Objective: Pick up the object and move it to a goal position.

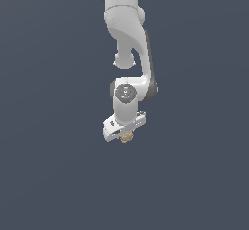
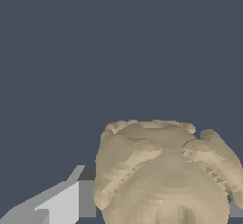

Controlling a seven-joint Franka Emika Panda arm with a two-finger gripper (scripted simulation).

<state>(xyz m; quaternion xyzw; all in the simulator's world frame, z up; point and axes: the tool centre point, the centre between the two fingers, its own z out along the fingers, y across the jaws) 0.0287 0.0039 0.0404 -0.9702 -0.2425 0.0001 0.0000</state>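
The object [image 1: 127,137] is a small tan, knobbly lump that sits directly under the white gripper [image 1: 127,139] in the exterior view. It is mostly covered by the gripper's hand. In the wrist view the object [image 2: 163,171] fills the space between the two fingers. One grey finger [image 2: 71,201] touches its side, and a sliver of the other finger [image 2: 236,210] shows at its opposite side. The gripper [image 2: 161,211] is shut on the object. I cannot tell whether the object rests on the surface or hangs above it.
The white arm [image 1: 127,34] reaches down from the top of the exterior view. Around it is only a plain dark blue-grey surface [image 1: 48,126], with no other objects or edges in view.
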